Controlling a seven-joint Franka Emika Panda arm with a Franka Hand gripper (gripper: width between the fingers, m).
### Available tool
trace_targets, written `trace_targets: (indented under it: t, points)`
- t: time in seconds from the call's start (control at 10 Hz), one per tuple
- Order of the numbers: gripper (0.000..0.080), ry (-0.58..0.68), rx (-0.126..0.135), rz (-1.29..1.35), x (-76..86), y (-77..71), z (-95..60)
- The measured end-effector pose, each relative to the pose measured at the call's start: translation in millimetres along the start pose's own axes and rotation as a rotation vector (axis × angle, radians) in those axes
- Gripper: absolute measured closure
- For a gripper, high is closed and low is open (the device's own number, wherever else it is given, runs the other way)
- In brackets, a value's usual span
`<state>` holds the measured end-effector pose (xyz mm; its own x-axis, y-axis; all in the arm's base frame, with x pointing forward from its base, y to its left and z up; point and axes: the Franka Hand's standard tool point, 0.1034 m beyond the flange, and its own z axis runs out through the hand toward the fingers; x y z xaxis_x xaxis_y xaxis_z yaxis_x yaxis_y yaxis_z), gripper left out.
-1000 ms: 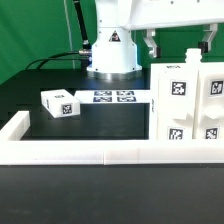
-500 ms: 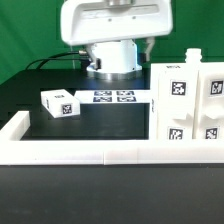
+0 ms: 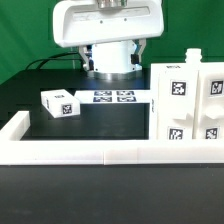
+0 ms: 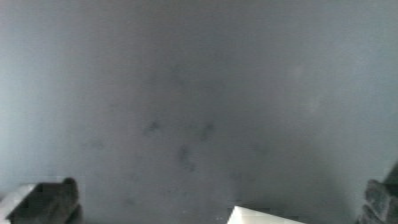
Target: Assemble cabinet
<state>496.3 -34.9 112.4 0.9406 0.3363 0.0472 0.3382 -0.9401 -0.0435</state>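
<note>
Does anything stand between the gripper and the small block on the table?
Nothing visible does. The gripper hangs open high over the table. The block lies lower, toward the exterior view's left, apart from the flat marker board.

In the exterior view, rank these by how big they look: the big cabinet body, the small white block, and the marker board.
1. Cabinet body, clearly largest.
2. Marker board and small white block cover similar area; the board lies flat, so no ranking.

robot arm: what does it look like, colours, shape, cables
White, smooth arm with a wide rounded casing, standing on a white base. Black cables trail from the base toward the exterior view's left. The fingers, seen in the wrist view, are dark grey or black.
</note>
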Motion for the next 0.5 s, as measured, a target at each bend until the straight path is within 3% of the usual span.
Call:
trace_targets:
  t: [0.1,0.3,0.5]
  points:
    - [0.0002,-0.001,-0.001,-0.01,-3.6,1.9,1.3]
    - [0.0002,-0.022,-0.004,-0.037,-46.8,14.2,15.9]
    - [0.0002,-0.029,-0.008,-0.069,-69.2,30.3,21.6]
